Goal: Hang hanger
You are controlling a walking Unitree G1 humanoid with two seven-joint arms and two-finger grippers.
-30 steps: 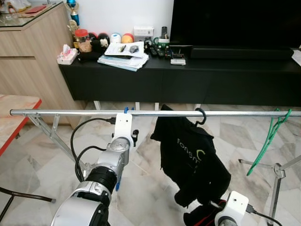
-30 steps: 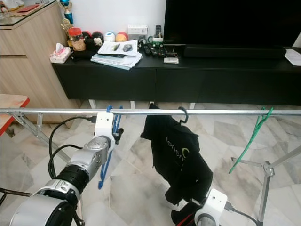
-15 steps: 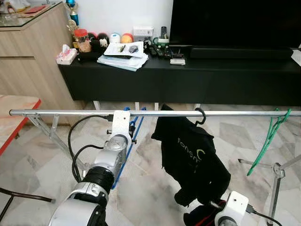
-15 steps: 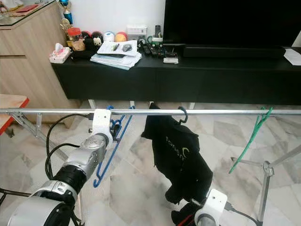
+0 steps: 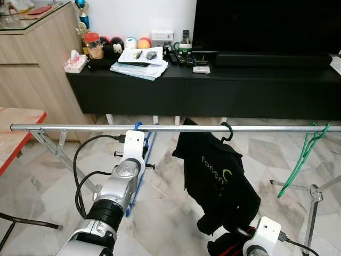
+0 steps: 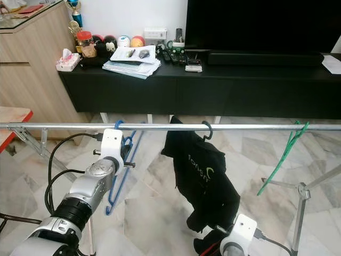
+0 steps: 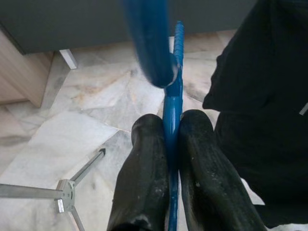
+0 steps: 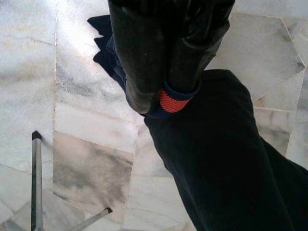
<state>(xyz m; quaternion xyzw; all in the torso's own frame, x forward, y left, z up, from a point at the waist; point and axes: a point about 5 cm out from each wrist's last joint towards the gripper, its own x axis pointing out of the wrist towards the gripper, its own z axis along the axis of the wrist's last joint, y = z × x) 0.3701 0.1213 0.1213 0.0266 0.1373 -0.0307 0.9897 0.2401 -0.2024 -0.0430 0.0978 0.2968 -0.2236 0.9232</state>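
A blue hanger (image 5: 139, 176) hangs below the steel rail (image 5: 69, 128), and its hook (image 6: 118, 124) curls over the rail. My left gripper (image 7: 171, 127) is shut on the hanger's blue neck just under the rail. To its right, a black garment (image 5: 218, 170) hangs from a black hook (image 5: 228, 131) on the same rail. My right gripper (image 8: 163, 91) is low at the front. It is shut on the red and navy cuff (image 8: 172, 102) of that black garment.
A green hanger (image 5: 302, 157) hangs at the rail's right end. The rack's legs (image 5: 58, 154) stand on the marble floor. Behind it is a black TV cabinet (image 5: 213, 90) with clutter, and a wooden cabinet (image 5: 32, 69) at the left. A red-edged table (image 5: 16, 141) is at the left edge.
My left arm has shifted slightly left under the rail. The blue hanger hangs in about the same place, and its hook still sits over the rail. The right arm has stayed still.
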